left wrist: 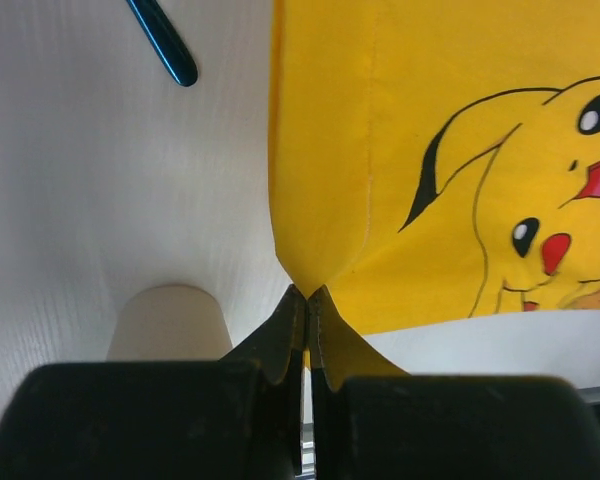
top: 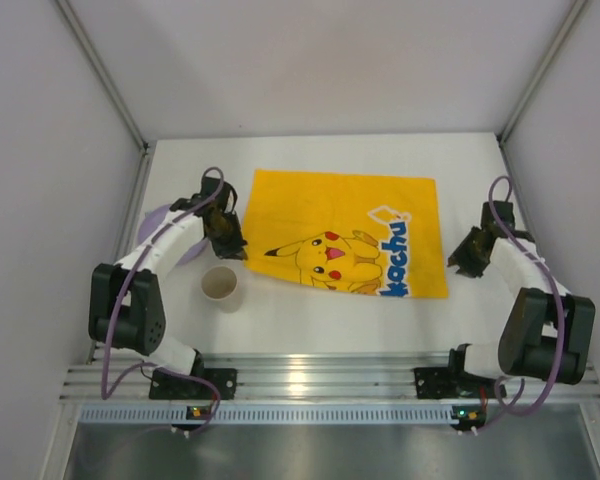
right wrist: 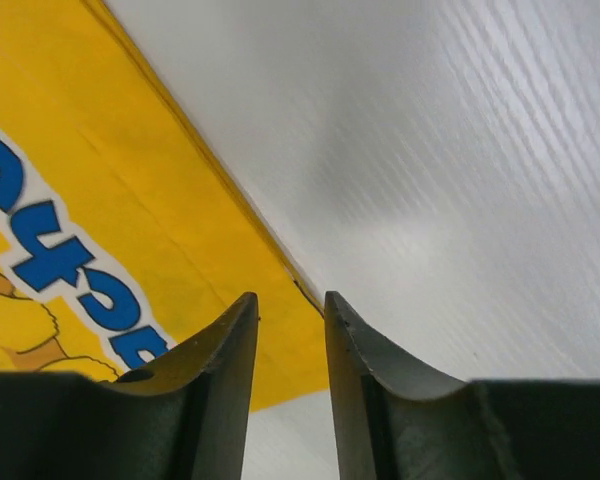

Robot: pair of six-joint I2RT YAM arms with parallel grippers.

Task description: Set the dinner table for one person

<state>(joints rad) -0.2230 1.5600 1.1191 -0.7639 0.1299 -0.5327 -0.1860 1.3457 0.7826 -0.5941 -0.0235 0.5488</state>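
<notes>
Pinching the near left corner of the yellow rectangular Pikachu-print cloth [left wrist: 430,150], the left gripper [left wrist: 308,298] has its black jaws pressed together on the fabric, which puckers into a small peak at the grip. The cloth lies spread across the middle of the large matte white dinner table [top: 310,325], whose silver aluminium rail [top: 310,385] runs along the near edge by the arm bases. Just left of the pinched corner a small cream-coloured cup [top: 221,288] stands upright. A round lilac plate [top: 152,222] shows partly under the left arm. A slender dark blue handle [left wrist: 163,40] lies on the white surface to the cloth's left. Over the cloth's near right corner, the right gripper [right wrist: 291,300] has its jaws slightly parted, clamping nothing.
</notes>
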